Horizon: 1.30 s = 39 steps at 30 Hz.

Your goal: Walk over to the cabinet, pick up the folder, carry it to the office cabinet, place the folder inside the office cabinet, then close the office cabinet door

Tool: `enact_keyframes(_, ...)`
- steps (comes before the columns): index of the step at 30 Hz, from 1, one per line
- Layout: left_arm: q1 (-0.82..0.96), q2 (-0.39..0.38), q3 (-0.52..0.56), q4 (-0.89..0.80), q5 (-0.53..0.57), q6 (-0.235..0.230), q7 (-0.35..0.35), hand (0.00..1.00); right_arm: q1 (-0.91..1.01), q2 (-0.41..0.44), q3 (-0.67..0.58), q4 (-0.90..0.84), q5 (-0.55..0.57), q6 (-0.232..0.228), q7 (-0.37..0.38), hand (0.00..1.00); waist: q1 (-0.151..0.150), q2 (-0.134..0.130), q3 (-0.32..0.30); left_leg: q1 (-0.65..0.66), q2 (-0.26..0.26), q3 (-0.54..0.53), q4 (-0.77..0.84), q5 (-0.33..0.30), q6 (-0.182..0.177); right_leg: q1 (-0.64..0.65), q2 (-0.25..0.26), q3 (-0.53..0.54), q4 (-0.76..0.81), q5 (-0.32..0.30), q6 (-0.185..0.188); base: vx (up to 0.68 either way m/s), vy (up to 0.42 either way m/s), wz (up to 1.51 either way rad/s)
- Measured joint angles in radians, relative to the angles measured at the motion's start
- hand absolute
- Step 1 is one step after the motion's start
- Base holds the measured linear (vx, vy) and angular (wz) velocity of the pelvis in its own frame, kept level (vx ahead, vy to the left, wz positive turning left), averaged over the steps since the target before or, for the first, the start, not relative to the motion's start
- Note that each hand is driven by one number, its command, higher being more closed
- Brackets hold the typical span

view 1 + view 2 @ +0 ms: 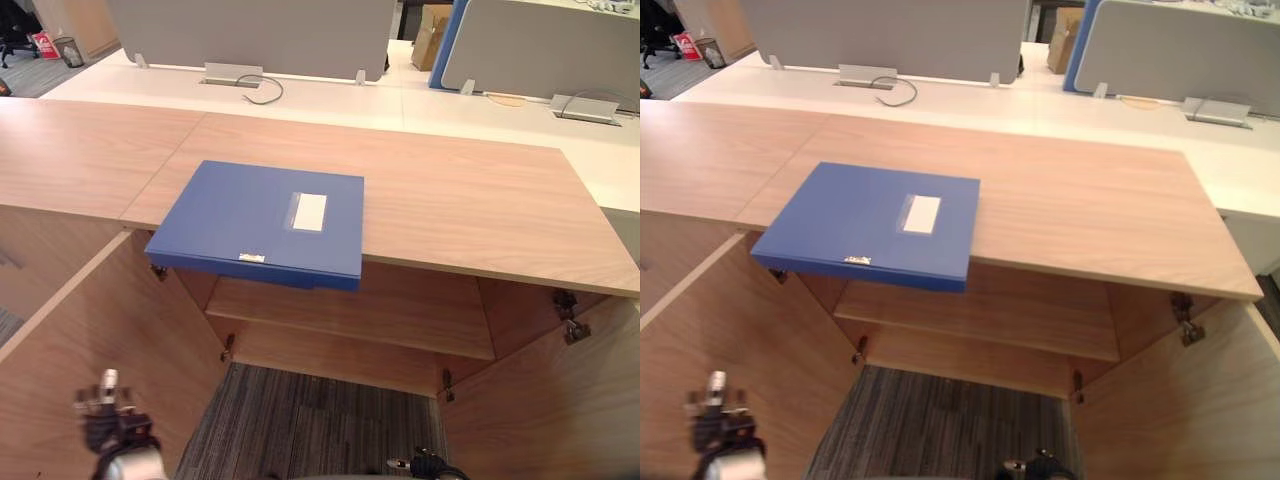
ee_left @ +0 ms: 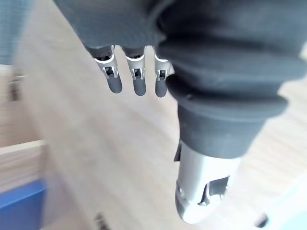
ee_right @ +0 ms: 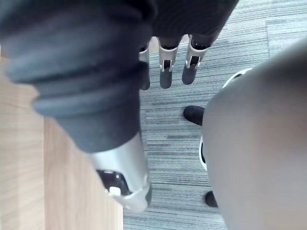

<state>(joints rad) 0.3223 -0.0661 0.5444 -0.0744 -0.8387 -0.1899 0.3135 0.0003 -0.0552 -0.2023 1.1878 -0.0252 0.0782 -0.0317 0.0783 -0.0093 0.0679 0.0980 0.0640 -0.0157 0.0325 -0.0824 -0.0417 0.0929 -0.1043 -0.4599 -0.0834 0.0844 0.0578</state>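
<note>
A blue folder (image 1: pixel 255 220) with a white label lies flat on the wooden cabinet top (image 1: pixel 460 200), its near edge hanging over the front above the open compartment. My left hand (image 1: pixel 115 425) hangs low beside the open left door, well below the folder; in the left wrist view its fingers (image 2: pixel 136 79) are straight and hold nothing, and a corner of the folder (image 2: pixel 19 211) shows beyond them. My right hand (image 1: pixel 425 466) is low at the bottom edge over the carpet, and its fingers (image 3: pixel 165 72) are straight and empty.
Both cabinet doors stand open, the left door (image 1: pixel 90 340) and the right door (image 1: pixel 560 400) flanking me. A wooden shelf (image 1: pixel 380 310) runs inside. Grey carpet (image 1: pixel 310 420) lies below. White desks with grey dividers (image 1: pixel 250 35) stand behind the cabinet.
</note>
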Motion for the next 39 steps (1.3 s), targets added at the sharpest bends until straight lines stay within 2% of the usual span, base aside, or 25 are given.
enact_keyframes(1,-0.001,-0.002,0.026,-0.073,0.175,0.012,0.07,0.0,0.002,0.001,-0.001,0.006,0.0,0.0,-0.003,0.0,0.014,-0.003,-0.001,-0.008,-0.002,-0.006,0.009,0.0,0.0,-0.001,-0.001,-0.004,0.0,0.001,0.0,-0.03,0.023,0.09)
enact_keyframes(3,-0.001,-0.003,0.038,-0.11,0.304,0.025,0.115,0.0,0.006,0.001,-0.002,0.008,0.0,-0.002,-0.007,0.0,0.024,-0.006,-0.003,-0.009,-0.002,-0.008,0.011,0.001,0.001,0.0,-0.001,-0.005,0.0,0.002,0.0,-0.02,0.013,0.06)
enact_keyframes(5,-0.002,-0.007,0.073,-0.189,0.49,0.049,0.193,0.0,0.008,0.005,-0.006,0.021,0.0,-0.006,-0.013,0.0,0.031,-0.012,-0.007,-0.011,-0.002,-0.013,0.016,0.001,0.001,0.002,0.0,-0.006,0.001,0.002,0.0,-0.03,0.011,0.04)
enact_keyframes(7,-0.006,-0.011,0.105,-0.244,0.584,0.056,0.24,0.0,0.01,0.009,-0.011,0.023,0.0,-0.015,-0.017,0.0,0.037,-0.015,-0.009,-0.012,-0.002,-0.015,0.019,0.001,0.001,0.003,0.0,-0.007,0.002,0.002,0.0,-0.03,0.015,0.02)
enact_keyframes(8,-0.015,-0.013,0.134,-0.288,0.667,0.066,0.286,0.0,0.013,0.01,-0.012,0.023,0.0,-0.023,-0.021,0.0,0.039,-0.016,-0.01,-0.012,-0.002,-0.016,0.021,0.0,0.002,0.003,0.0,-0.007,0.003,0.001,-0.001,-0.03,0.023,0.01)
enact_keyframes(10,-0.029,-0.014,0.184,-0.361,0.77,0.091,0.347,0.0,0.014,0.018,-0.021,0.023,-0.001,-0.029,-0.031,0.0,0.043,-0.018,-0.011,-0.011,-0.002,-0.019,0.021,0.0,0.003,0.004,-0.002,-0.007,0.005,0.001,-0.001,0.0,0.0,0.0)
enact_keyframes(11,-0.027,-0.01,0.199,-0.426,0.866,0.116,0.393,0.0,0.015,0.021,-0.039,0.023,-0.001,-0.033,-0.039,0.0,0.045,-0.019,-0.012,-0.011,-0.003,-0.021,0.021,0.0,0.003,0.005,-0.002,-0.007,0.005,0.001,-0.001,-0.02,0.031,0.04)
enact_keyframes(12,-0.026,-0.01,0.198,-0.495,0.956,0.13,0.42,0.0,0.017,0.023,-0.041,0.024,-0.001,-0.036,-0.046,0.0,0.049,-0.018,-0.012,-0.011,-0.004,-0.023,0.02,0.0,0.003,0.005,-0.004,-0.008,0.006,0.001,-0.001,-0.02,0.039,0.04)
enact_keyframes(13,-0.026,-0.009,0.191,-0.527,0.993,0.135,0.428,0.0,0.017,0.024,-0.041,0.024,-0.003,-0.036,-0.049,0.0,0.051,-0.018,-0.012,-0.011,-0.005,-0.024,0.02,0.0,0.004,0.006,-0.005,-0.01,0.006,0.001,-0.001,-0.01,0.037,0.07)
enact_keyframes(15,-0.027,0.006,0.126,-0.629,1.164,0.156,0.444,0.0,0.015,0.025,-0.04,0.024,-0.037,-0.04,-0.052,0.0,0.052,-0.016,-0.013,-0.01,-0.009,-0.03,0.017,0.002,0.007,0.01,-0.009,-0.016,0.007,0.001,0.0,-0.01,0.042,0.08)
enact_keyframes(16,-0.029,0.022,0.078,-0.663,1.25,0.167,0.443,0.0,0.015,0.026,-0.04,0.024,-0.04,-0.041,-0.052,0.0,0.052,-0.015,-0.014,-0.009,-0.01,-0.03,0.014,0.003,0.007,0.01,-0.01,-0.016,0.008,0.001,0.0,-0.02,0.037,0.04)
enact_keyframes(18,-0.036,0.042,0.022,-0.685,1.319,0.172,0.436,0.0,0.014,0.027,-0.036,0.024,-0.045,-0.042,-0.052,0.0,0.053,-0.014,-0.016,-0.008,-0.01,-0.03,0.013,0.006,0.007,0.009,-0.009,-0.016,0.007,0.001,0.0,-0.01,0.015,0.0)
enact_keyframes(23,-0.049,0.092,-0.19,-0.684,1.438,0.156,0.331,0.0,0.009,0.019,0.008,0.03,-0.078,-0.043,-0.05,0.0,0.054,-0.01,-0.017,-0.009,-0.007,-0.025,0.015,0.006,0.007,0.008,-0.005,-0.012,0.004,0.001,-0.001,0.0,0.009,-0.02)
enact_keyframes(25,-0.049,0.119,-0.253,-0.681,1.47,0.133,0.275,0.0,-0.004,0.015,0.009,0.048,-0.079,-0.044,-0.047,0.0,0.056,-0.004,-0.019,-0.009,-0.006,-0.017,0.015,0.006,0.007,0.003,-0.004,-0.005,0.004,0.002,-0.001,0.0,0.031,-0.09)
enact_keyframes(28,-0.049,0.134,-0.296,-0.677,1.479,0.111,0.234,0.0,-0.007,0.011,0.01,0.055,-0.088,-0.046,-0.043,0.0,0.056,-0.001,-0.021,-0.009,-0.006,-0.011,0.016,0.005,0.006,0.002,-0.004,-0.001,0.004,0.002,-0.002,0.0,0.026,-0.06)
enact_keyframes(32,-0.049,0.161,-0.37,-0.625,1.498,0.091,0.173,0.0,-0.013,-0.003,0.078,0.064,-0.116,-0.055,-0.035,0.0,0.055,0.015,-0.03,-0.009,-0.004,-0.008,0.018,0.005,0.006,0.002,-0.003,0.0,0.004,0.003,-0.002,0.0,0.008,0.0)
enact_keyframes(39,-0.058,0.237,-0.489,-0.601,1.552,0.063,0.124,0.0,-0.024,-0.007,0.118,0.07,-0.143,-0.06,-0.027,0.0,0.052,0.024,-0.039,-0.008,0.001,0.001,0.023,0.003,0.003,0.001,0.002,0.007,0.002,0.006,-0.007,-0.02,0.018,-0.03)
